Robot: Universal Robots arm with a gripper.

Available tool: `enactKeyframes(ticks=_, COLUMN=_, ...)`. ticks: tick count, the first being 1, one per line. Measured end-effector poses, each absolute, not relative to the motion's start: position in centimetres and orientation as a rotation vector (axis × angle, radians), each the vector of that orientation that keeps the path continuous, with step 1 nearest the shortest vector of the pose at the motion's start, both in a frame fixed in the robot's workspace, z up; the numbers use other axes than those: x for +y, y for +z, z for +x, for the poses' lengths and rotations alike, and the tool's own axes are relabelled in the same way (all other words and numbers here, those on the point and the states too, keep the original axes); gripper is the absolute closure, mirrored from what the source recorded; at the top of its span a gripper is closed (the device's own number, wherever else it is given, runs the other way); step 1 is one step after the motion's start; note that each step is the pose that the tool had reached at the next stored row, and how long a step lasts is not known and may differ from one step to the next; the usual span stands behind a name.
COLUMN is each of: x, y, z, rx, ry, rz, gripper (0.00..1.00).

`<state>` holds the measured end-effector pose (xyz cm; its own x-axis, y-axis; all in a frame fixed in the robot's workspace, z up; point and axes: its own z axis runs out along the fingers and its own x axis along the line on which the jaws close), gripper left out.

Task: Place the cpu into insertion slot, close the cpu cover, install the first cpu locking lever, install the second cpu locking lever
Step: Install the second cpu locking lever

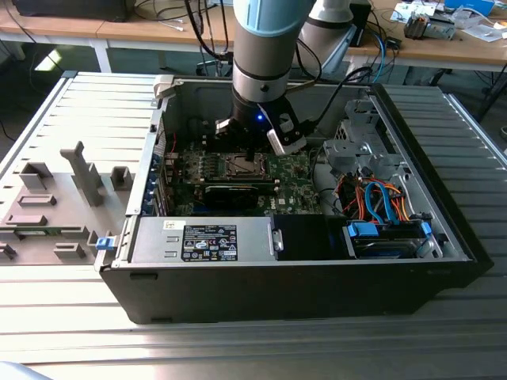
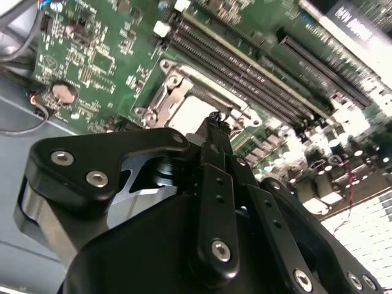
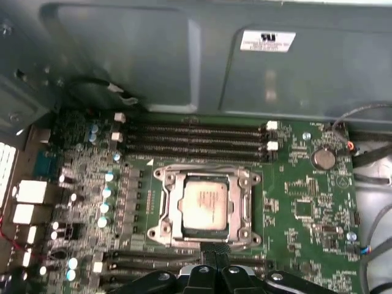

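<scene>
cpu [image 3: 205,205] seated under closed cpu cover [image 3: 173,208]; my hand [image 3: 210,252] pinched narrow, empty, at the frame edge; I'd press straight, avoid memory slots [image 3: 196,142].

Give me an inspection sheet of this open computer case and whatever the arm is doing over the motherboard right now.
Surface: the ribbed metal table carries the open computer case.
Job's things: the cpu lies in the insertion slot, with the cpu cover down around it. Lever state cannot be told.
Clutter: grey fixtures stand on the table at the exterior view's left.
Grippers: the pincer hangs just above the socket's edge, holding nothing; whether it touches is unclear.
Cables: orange and blue cables run in the case at the exterior view's right.
Surroundings: wooden benches with loose gear stand behind.
</scene>
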<state>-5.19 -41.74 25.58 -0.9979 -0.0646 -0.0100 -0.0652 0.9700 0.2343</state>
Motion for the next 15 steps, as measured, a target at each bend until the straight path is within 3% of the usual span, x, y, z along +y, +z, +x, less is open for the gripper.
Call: enactKeyframes(ticks=15, x=-45.4, y=25.5, z=-5.2, rx=3.116, ry=0.371, rz=-0.103, gripper=0.89)
